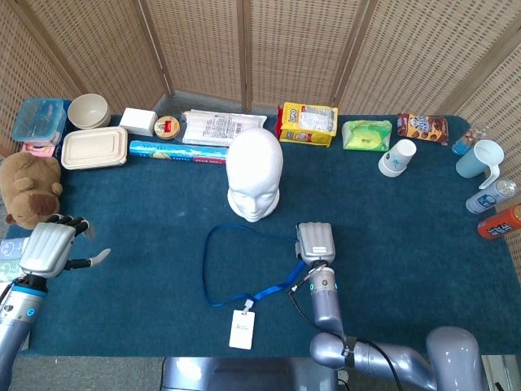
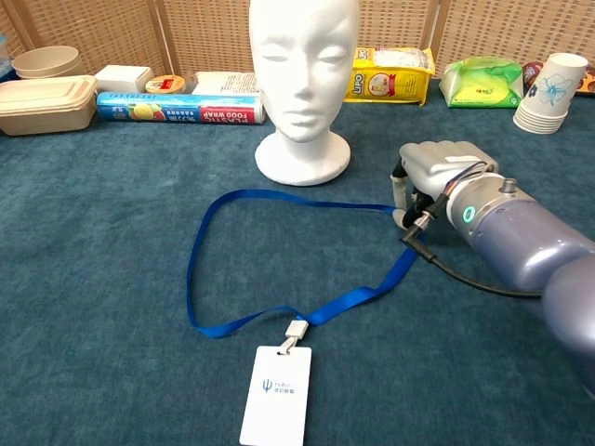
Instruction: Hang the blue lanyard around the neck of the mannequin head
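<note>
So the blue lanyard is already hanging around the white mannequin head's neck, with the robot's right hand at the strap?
Not quite. The blue lanyard lies flat on the table in front of the mannequin head, not around its neck, as the chest view shows. The right hand is indeed at the strap's right end.

The long blue box (image 2: 179, 108) at the mannequin head's (image 2: 304, 56) nine o'clock reads "PLASTIC FOOD WRAP"; other print is too small.

A blue-clothed table (image 1: 146, 220) carries a mannequin head (image 1: 255, 175) at centre, a lanyard (image 1: 220, 269) looped flat just nearer. Boxes (image 1: 94, 147), a bowl (image 1: 88, 110) and snacks (image 1: 308, 123) line the far edge; cups (image 1: 397, 157) and bottles (image 1: 488, 198) stand right, a teddy (image 1: 28, 189) left.
</note>
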Controlling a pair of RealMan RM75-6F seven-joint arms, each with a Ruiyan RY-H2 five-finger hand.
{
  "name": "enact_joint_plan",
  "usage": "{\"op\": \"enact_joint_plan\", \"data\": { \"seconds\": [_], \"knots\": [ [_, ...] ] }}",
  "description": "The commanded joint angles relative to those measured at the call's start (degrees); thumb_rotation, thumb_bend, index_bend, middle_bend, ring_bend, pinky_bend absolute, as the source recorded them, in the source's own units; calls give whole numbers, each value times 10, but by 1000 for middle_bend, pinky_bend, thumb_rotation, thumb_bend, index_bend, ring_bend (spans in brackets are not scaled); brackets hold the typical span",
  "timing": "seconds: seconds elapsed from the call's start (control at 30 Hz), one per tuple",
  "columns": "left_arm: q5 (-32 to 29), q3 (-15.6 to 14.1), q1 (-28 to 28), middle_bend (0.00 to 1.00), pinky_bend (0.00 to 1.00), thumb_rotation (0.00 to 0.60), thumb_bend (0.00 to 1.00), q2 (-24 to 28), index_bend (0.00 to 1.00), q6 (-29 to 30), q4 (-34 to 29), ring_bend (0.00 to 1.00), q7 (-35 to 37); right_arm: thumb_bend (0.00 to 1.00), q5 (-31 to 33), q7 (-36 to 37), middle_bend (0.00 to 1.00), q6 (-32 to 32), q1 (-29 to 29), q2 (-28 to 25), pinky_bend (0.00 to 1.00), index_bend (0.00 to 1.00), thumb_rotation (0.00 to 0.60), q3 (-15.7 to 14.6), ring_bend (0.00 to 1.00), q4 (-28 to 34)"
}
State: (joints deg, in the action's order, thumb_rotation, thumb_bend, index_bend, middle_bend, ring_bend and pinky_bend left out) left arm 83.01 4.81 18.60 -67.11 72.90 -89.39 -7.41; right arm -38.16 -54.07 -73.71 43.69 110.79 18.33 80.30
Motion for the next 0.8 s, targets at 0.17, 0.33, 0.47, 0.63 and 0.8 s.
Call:
{"op": "enact_joint_plan", "data": {
  "seconds": [0.17, 0.33, 0.47, 0.63, 0.8],
  "knots": [
    [-24, 16, 43, 649, 543, 250, 201, 11, 538, -56, -49, 621, -67, 510, 2, 1, 909, 1, -1, -3, 1000, 588, 552, -3, 1000, 9],
    [-57, 36, 86, 840, 748, 243, 201, -4, 538, -102, -71, 831, -117, 510, -1, 5, 911, 5, -1, -3, 1000, 590, 553, -8, 1000, 17],
    [-87, 50, 118, 974, 914, 241, 201, -35, 537, -120, -82, 993, -178, 510, -5, 9, 911, 6, -2, -5, 1000, 594, 555, -11, 1000, 23],
    [-135, 61, 144, 1000, 1000, 242, 218, -80, 538, -116, -89, 1000, -261, 510, -8, 11, 912, 5, -4, -9, 1000, 595, 554, -16, 1000, 31],
    [-188, 68, 164, 1000, 1000, 240, 262, -123, 538, -92, -97, 1000, -349, 510, -14, 16, 912, 4, -7, -14, 1000, 595, 553, -21, 1000, 40]
  ]
}}
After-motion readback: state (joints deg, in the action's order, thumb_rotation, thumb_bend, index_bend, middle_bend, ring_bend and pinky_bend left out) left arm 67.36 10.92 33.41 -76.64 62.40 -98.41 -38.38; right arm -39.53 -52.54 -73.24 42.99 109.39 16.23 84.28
